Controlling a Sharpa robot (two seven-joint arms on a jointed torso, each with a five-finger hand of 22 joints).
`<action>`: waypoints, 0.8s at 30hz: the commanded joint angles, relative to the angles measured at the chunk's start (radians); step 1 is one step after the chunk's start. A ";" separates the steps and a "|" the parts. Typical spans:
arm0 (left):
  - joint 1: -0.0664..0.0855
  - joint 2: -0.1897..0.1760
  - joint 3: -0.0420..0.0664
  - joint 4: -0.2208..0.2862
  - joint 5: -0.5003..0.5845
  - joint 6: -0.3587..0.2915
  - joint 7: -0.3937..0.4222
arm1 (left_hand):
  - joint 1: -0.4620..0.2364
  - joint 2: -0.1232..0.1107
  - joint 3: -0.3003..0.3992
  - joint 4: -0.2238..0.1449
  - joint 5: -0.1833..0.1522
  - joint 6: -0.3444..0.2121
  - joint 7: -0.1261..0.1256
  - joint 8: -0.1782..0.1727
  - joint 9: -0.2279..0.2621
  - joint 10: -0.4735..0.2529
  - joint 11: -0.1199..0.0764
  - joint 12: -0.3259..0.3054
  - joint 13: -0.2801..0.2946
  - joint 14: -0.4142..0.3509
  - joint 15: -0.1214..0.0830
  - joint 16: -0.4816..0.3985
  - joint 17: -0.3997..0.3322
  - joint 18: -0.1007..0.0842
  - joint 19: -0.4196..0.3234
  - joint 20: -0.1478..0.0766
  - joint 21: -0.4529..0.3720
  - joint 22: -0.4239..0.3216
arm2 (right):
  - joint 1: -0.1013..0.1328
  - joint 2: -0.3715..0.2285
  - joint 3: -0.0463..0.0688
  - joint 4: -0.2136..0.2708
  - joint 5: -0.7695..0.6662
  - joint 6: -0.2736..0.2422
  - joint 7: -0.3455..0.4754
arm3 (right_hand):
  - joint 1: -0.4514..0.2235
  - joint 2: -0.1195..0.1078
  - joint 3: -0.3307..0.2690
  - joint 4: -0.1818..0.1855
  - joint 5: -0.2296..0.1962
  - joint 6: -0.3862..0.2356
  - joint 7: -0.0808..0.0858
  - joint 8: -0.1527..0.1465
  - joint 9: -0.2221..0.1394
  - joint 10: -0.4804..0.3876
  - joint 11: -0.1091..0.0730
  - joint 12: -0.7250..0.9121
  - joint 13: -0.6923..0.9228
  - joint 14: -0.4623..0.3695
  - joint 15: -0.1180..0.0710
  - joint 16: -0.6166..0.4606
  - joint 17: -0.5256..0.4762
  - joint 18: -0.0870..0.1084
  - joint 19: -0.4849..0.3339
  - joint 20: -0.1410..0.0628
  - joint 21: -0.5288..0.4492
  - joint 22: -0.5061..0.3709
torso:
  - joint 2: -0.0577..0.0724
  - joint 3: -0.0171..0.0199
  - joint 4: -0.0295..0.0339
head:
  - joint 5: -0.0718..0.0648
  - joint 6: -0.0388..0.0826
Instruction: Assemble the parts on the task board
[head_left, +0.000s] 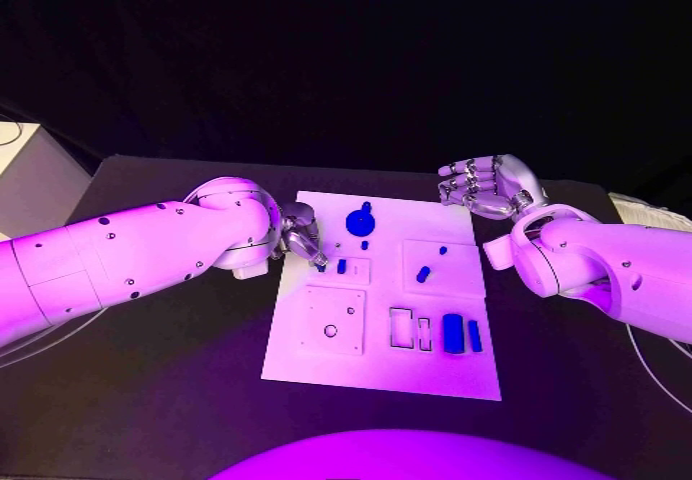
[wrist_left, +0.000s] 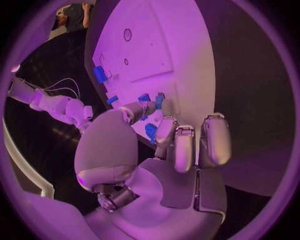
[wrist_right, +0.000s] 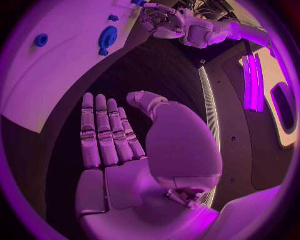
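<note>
- Early in the job, by the look of it: most blue parts lying loose on the white board (head_left: 378, 370) in the middle of the frame, on the black desk (head_left: 159, 400).
- Near the top of the board, a round blue part with a stub (head_left: 359, 218), flat and free.
- Just below it, a tiny blue piece (head_left: 364, 244); to the right of centre, a short blue peg (head_left: 423, 273) lying tilted inside a square outline.
- Lower right of the board: two upright blue blocks (head_left: 453, 333) side by side, next to an open rectangular slot (head_left: 401, 327); whether seated or only laid there, cannot tell.
- Lower left of the board: a square plate with a small hole (head_left: 330, 330), nothing in it yet.
- Left hand (head_left: 302, 236) at the upper left edge of the board, fingers (wrist_left: 164, 131) curled downward toward a small blue part (head_left: 342, 266); in the wrist view blue pieces sit at the fingertips, but a true pinch cannot be confirmed.
- Right hand (head_left: 488, 186) at the upper right, beyond the board corner, holding nothing, fingers (wrist_right: 103, 132) straight and side by side with the thumb apart.
- Judged remaining: nearly everything, since the hole and the slot stay unfilled.
</note>
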 joint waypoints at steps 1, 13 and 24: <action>-0.001 0.003 -0.001 0.003 -0.014 0.026 -0.001 | 0.000 0.013 0.187 -0.186 0.003 0.005 -0.010 0.002 -0.001 0.005 0.000 0.003 0.001 0.098 -0.009 0.004 0.239 -0.009 0.005 0.000 0.005 0.050 | -0.001 0.001 0.000 0.001 -0.007 0.015 0.007 | -0.006 0.007 0.001 -0.005 0.005 0.003 0.011 -0.003 -0.001 0.006 0.000 -0.006 -0.001 -0.002 0.004 -0.005 -0.002 0.004 0.004 0.004 0.001 -0.001 | 0.000 -0.0003 0.0002 | 0.000 -0.002; -0.001 -0.004 -0.002 0.013 -0.039 0.055 -0.002 | 0.000 0.013 0.188 -0.188 0.005 0.006 -0.011 0.003 0.001 0.006 -0.001 0.004 0.002 0.098 -0.010 0.005 0.242 -0.010 0.007 0.000 0.007 0.052 | -0.001 0.000 0.000 0.001 -0.007 0.016 0.007 | -0.006 0.007 0.001 -0.005 0.005 0.003 0.011 -0.003 -0.001 0.006 0.000 -0.006 -0.001 -0.002 0.004 -0.005 -0.002 0.004 0.004 0.004 0.001 -0.001 | 0.000 0.0000 0.0004 | -0.002 -0.005; -0.001 -0.008 -0.002 0.014 -0.049 0.044 -0.001 | 0.000 0.014 0.190 -0.190 0.008 0.006 -0.012 0.005 0.002 0.007 -0.002 0.004 0.003 0.099 -0.011 0.006 0.243 -0.011 0.008 0.000 0.008 0.054 | -0.001 0.000 0.000 0.002 -0.007 0.016 0.007 | -0.006 0.007 0.001 -0.005 0.005 0.003 0.011 -0.003 -0.001 0.006 0.000 -0.006 -0.001 -0.002 0.004 -0.005 -0.002 0.004 0.004 0.004 0.001 -0.001 | 0.000 -0.0001 -0.0002 | -0.003 -0.004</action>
